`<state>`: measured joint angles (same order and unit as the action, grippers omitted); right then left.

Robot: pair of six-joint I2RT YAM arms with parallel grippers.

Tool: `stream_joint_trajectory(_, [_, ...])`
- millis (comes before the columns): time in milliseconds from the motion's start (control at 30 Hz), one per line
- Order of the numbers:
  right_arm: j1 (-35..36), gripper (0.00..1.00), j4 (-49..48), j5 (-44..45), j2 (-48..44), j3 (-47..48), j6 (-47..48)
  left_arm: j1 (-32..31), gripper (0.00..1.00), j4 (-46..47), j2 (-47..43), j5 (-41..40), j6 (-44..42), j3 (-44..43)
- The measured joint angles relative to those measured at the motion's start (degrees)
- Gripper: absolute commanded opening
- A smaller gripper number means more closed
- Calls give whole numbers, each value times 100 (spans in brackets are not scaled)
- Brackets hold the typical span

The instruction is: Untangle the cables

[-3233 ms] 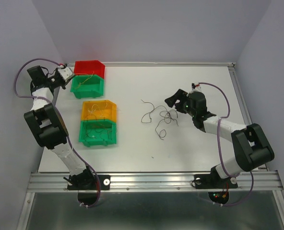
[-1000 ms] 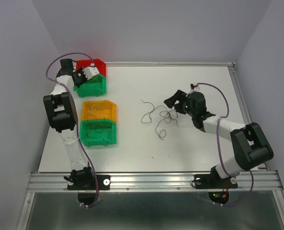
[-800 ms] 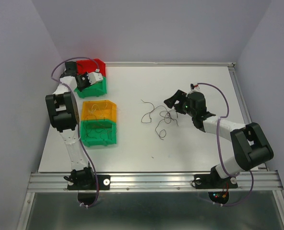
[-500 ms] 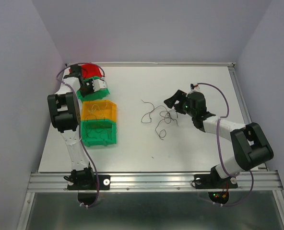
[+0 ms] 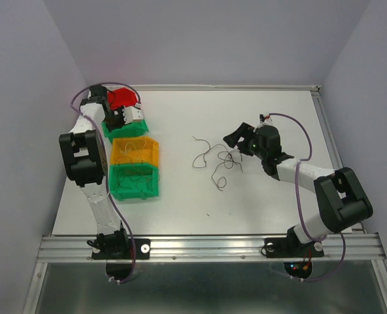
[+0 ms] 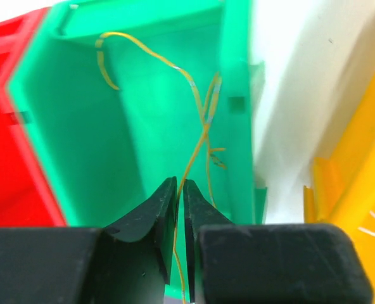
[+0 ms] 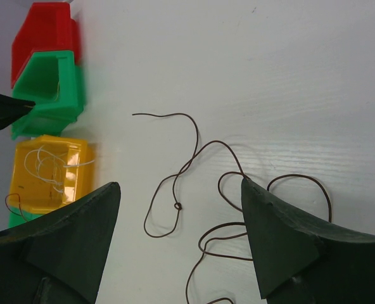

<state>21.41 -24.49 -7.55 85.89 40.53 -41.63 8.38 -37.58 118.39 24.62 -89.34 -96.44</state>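
Note:
My left gripper (image 6: pixel 180 190) is slightly open around a thin yellow cable (image 6: pixel 200 136), which runs up from between the jaws into the upper green bin (image 6: pixel 80 126). In the top view the left gripper (image 5: pixel 118 119) hangs over that green bin (image 5: pixel 129 129). A loose tangle of thin dark reddish-brown cables (image 5: pixel 218 160) lies mid-table. My right gripper (image 5: pixel 236 138) is open and empty just right of it. In the right wrist view the open gripper (image 7: pixel 180 183) frames the dark strands (image 7: pixel 194 145) from above, apart from them.
A red bin (image 5: pixel 123 97) stands behind the upper green bin. An orange bin (image 5: pixel 136 150) holds whitish cables (image 7: pixel 45 161). A lower green bin (image 5: pixel 134 181) holds thin dark strands. The bins line the table's left side.
My left gripper swung from beside the red bin's left side to right over the upper green bin. The right arm and the dark tangle have not moved.

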Motion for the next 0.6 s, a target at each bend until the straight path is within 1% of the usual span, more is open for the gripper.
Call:
stream_joint_trajectory(67, [0, 81, 0, 0, 0, 0, 0, 0, 25, 151, -55, 13, 175, 0])
stream_joint_trajectory(167, [0, 81, 0, -2, 0, 0, -2, -2, 38, 402, -105, -2, 496, -7])
stream_joint_trajectory(267, [0, 81, 0, 0, 0, 0, -2, 0, 40, 470, -116, -37, 671, -57])
stream_joint_trajectory(300, [0, 81, 0, -2, 0, 0, -2, 0, 49, 496, -116, -70, 737, -72])
stream_joint_trajectory(400, [0, 81, 2, -2, 0, 0, -2, 0, 62, 564, -153, -151, 868, -72])
stream_joint_trajectory(600, [0, 81, 0, -35, 0, 0, -2, 7, 63, 737, -295, -238, 1064, -74])
